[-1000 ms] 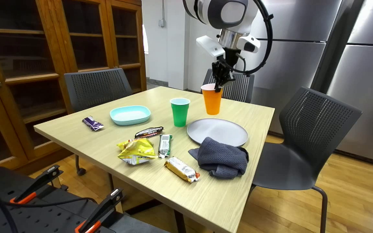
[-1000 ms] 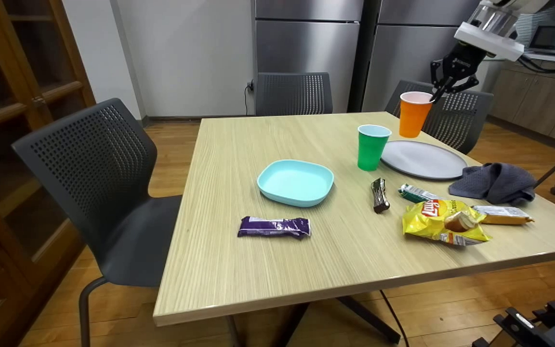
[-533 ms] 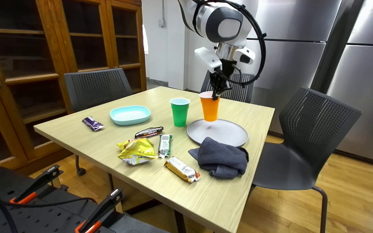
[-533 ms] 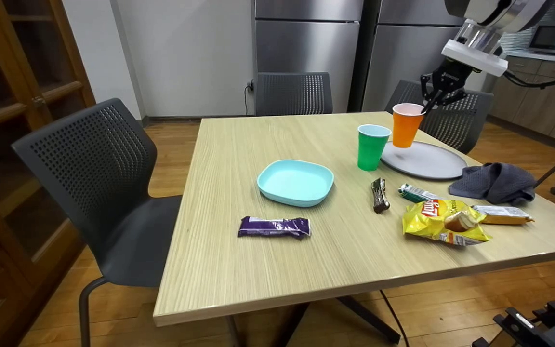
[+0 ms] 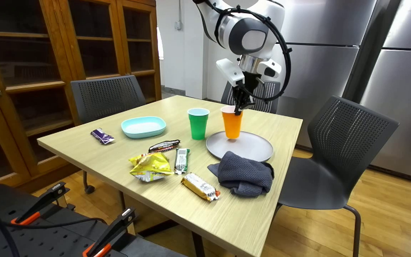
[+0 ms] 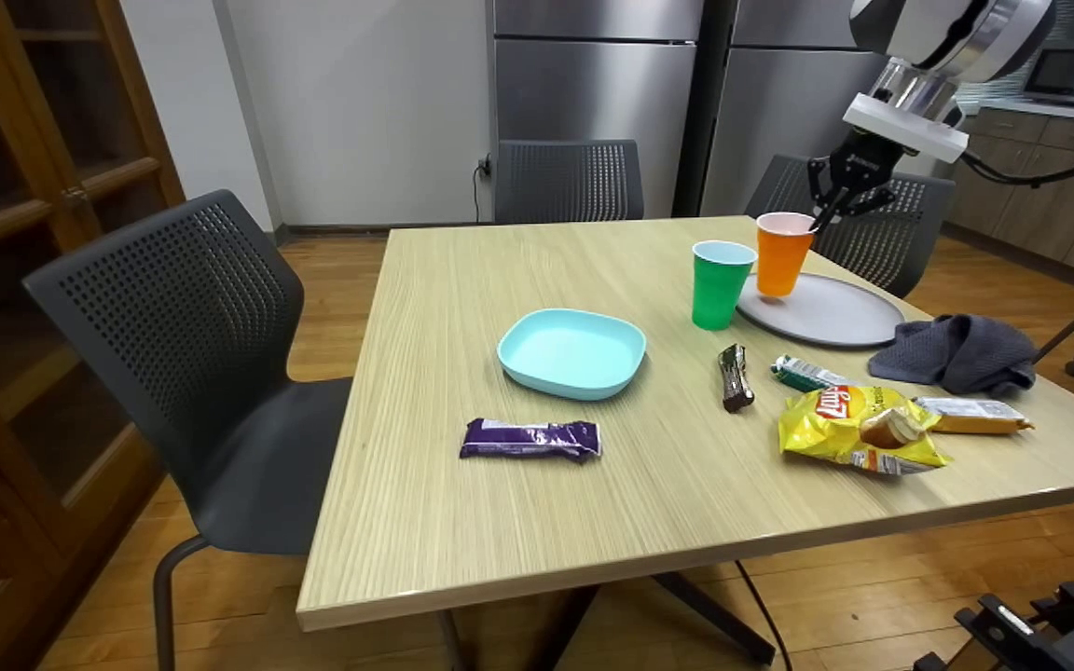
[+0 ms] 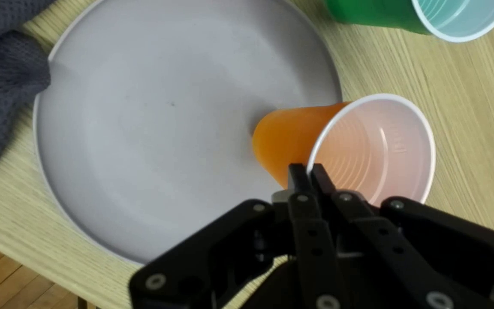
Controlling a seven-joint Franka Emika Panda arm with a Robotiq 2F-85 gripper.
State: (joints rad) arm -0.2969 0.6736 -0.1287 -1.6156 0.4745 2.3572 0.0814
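Note:
My gripper is shut on the rim of an orange cup, one finger inside the cup and one outside. In both exterior views the cup hangs nearly upright with its base over the far-left part of a round grey plate. Whether the base touches the plate or hovers just above it, I cannot tell. A green cup stands upright on the table beside the plate, apart from the orange one. At the plate's other side lies a crumpled dark cloth, against its edge.
A yellow chip bag, a green-wrapped bar, a dark-wrapped bar and a gold-wrapped bar lie on the table. Further off are a turquoise dish and a purple-wrapped bar. Chairs stand around the table.
The gripper, still holding the orange cup, has come down over the plate. The other things on the table have stayed where they were.

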